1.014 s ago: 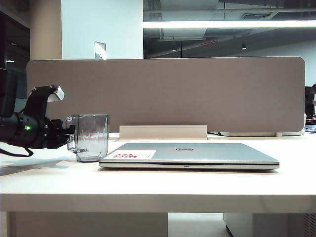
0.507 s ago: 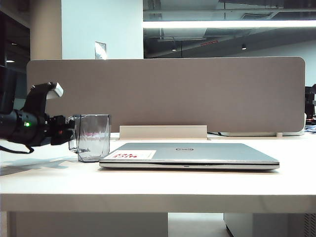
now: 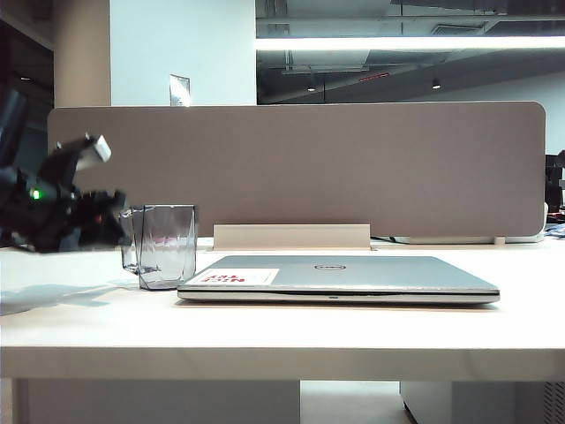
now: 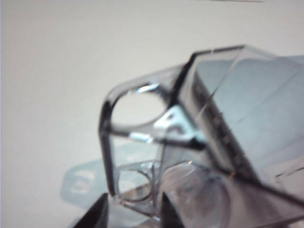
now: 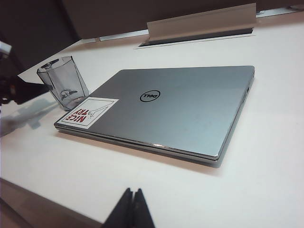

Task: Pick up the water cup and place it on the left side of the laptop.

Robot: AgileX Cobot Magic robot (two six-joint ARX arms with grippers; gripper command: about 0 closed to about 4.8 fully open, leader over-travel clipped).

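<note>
The water cup (image 3: 166, 246), clear grey with faceted sides, stands upright on the white table just left of the laptop (image 3: 353, 272). Its handle points left toward my left gripper (image 3: 119, 221). That gripper is open and tilted somewhat downward beside the handle. In the left wrist view the cup (image 4: 223, 142) fills the picture, and the gripper (image 4: 133, 213) has its dark fingertips (image 4: 97, 213) apart on either side of the handle's lower end. The right wrist view shows the cup (image 5: 64, 85) next to the closed silver laptop (image 5: 180, 109). My right gripper (image 5: 133, 204) hangs shut above the table's near side.
A beige partition panel (image 3: 296, 168) runs along the back of the table (image 3: 265, 336). A raised cable-slot cover (image 3: 291, 236) sits behind the laptop. The table's front edge runs across the exterior view below the laptop.
My left gripper opened off the cup's handle, drew back a little to the left and tipped downward. The cup ended slightly nearer the laptop. The right arm stayed still.
</note>
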